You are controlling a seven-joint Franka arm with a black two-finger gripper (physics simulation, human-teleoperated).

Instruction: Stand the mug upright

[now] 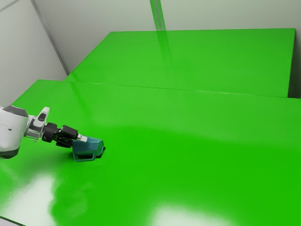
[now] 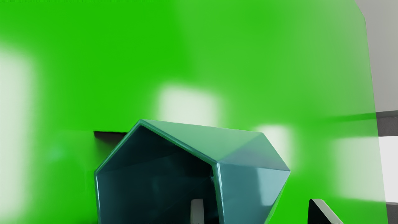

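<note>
Mug: teal and faceted, lying on its side in the exterior view's left part, below mid-height [image 1: 89,147]; its open mouth faces the arm.
Handle: an angular loop on the mug's side nearer the exterior view's lower edge [image 1: 84,160].
Pincer: released, its fingers spread apart at the mug's mouth [image 1: 83,138].
Fingers: in the wrist view, one finger reaches into the mouth [image 2: 197,212]; the other stands outside the mug, apart from its wall [image 2: 325,213].
Arm: white, entering from the exterior view's left edge [image 1: 13,129].
Counter: glossy green, under the mug [image 1: 188,155].
Background: a second green surface [image 1: 197,56] in the exterior view's upper part, before a pale wall [image 1: 225,14].
</note>
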